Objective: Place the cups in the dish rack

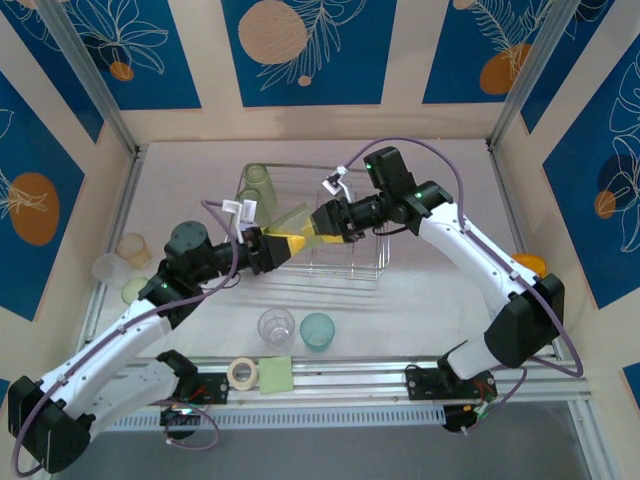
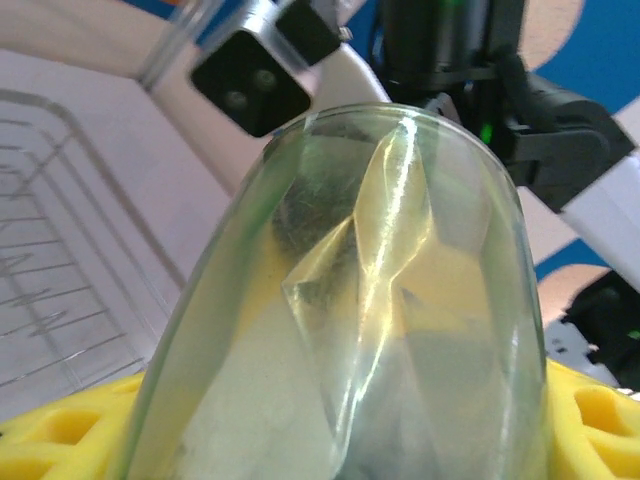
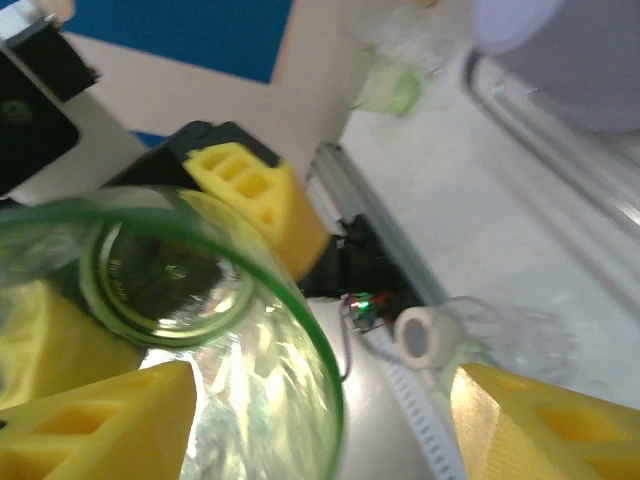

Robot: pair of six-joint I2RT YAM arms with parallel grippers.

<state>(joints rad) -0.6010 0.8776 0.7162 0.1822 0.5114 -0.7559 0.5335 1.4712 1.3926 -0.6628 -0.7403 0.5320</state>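
Observation:
A light green cup (image 1: 296,223) hangs on its side over the left part of the dish rack (image 1: 345,275), between both grippers. My left gripper (image 1: 277,245) is shut on its base end; in the left wrist view the cup (image 2: 370,300) stands up between the yellow fingers (image 2: 60,435). My right gripper (image 1: 326,222) faces the cup's mouth, open, and the cup's green rim (image 3: 300,310) lies between its wide-apart fingers (image 3: 110,420), close to the left one. Two other green cups stand in the rack's far-left corner. A clear cup (image 1: 276,325) and a teal cup (image 1: 317,330) stand in front of the rack.
A peach cup (image 1: 132,247), a clear cup (image 1: 107,267) and a green cup (image 1: 133,290) stand at the left. A white tape roll (image 1: 241,372) and a green pad (image 1: 276,373) lie on the front rail. An orange dome (image 1: 529,263) sits far right.

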